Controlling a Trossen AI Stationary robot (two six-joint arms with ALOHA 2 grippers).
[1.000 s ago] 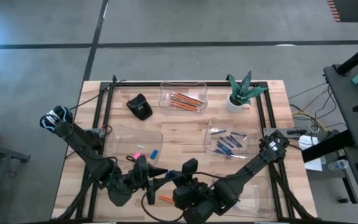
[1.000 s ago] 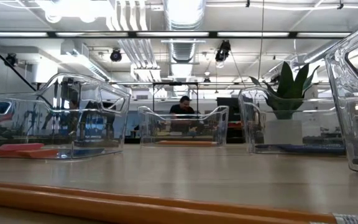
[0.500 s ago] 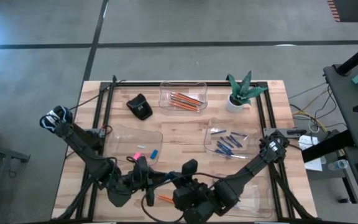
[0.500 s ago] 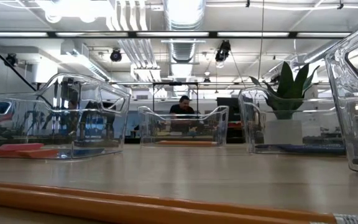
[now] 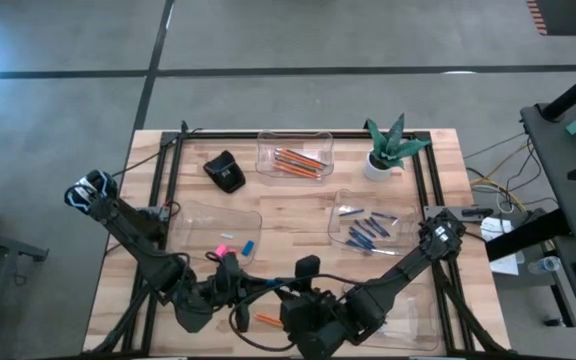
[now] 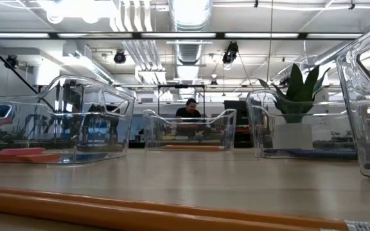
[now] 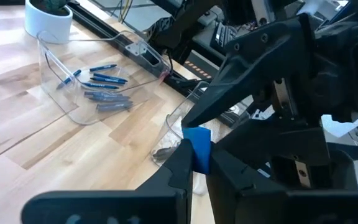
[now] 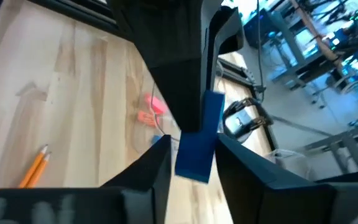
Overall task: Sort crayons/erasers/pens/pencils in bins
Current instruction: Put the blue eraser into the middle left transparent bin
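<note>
Left wrist view: your left fingers [image 7: 194, 163] are pinching a blue eraser [image 7: 197, 147] endwise, while the right fingers [image 8: 191, 158], facing them, are loosening.

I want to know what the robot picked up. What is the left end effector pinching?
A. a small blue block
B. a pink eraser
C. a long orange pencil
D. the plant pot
A: in the left wrist view, the left end effector has its two dark fingers closed on a small blue block, above the wooden table's near edge.
</note>
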